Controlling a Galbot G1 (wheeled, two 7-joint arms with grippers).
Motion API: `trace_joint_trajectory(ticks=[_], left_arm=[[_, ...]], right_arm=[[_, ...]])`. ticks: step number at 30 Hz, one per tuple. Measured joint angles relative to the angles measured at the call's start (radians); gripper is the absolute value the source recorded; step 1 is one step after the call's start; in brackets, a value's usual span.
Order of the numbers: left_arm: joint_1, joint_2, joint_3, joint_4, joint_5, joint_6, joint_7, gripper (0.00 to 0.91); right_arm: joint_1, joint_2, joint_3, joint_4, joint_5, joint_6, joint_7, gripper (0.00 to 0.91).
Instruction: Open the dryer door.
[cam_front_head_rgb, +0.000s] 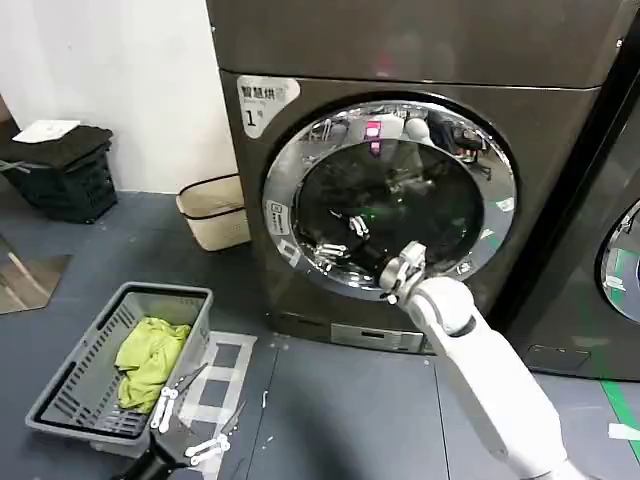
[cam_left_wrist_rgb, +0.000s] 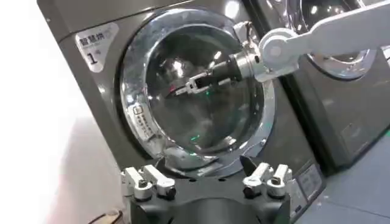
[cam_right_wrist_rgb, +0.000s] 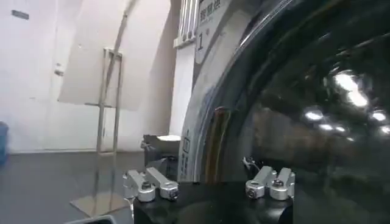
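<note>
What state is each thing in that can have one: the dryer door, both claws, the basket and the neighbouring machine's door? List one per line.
dryer door: shut, flush with the machine front.
right claw: open, reaching in front of the door glass.
left claw: open, held low beside the basket.
grey basket: upright on the floor, holding a yellow-green cloth.
neighbouring machine's door: shut.

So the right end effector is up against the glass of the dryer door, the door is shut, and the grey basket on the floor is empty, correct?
Not quite: the grey basket holds a yellow-green cloth, as the head view shows. The rest stands: the right end effector is at the glass of the dryer door, which is shut.
</note>
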Motion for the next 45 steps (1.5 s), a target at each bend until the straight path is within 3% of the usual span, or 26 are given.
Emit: trace_joint_trajectory(ticks=[45], left_arm=[[-0.002, -0.02, 0.005, -0.007, 0.0, -0.002, -0.005, 0.907]], right_arm=[[0.101, 0.13, -0.064, -0.206, -0.068, 0.002, -0.004, 0.907]])
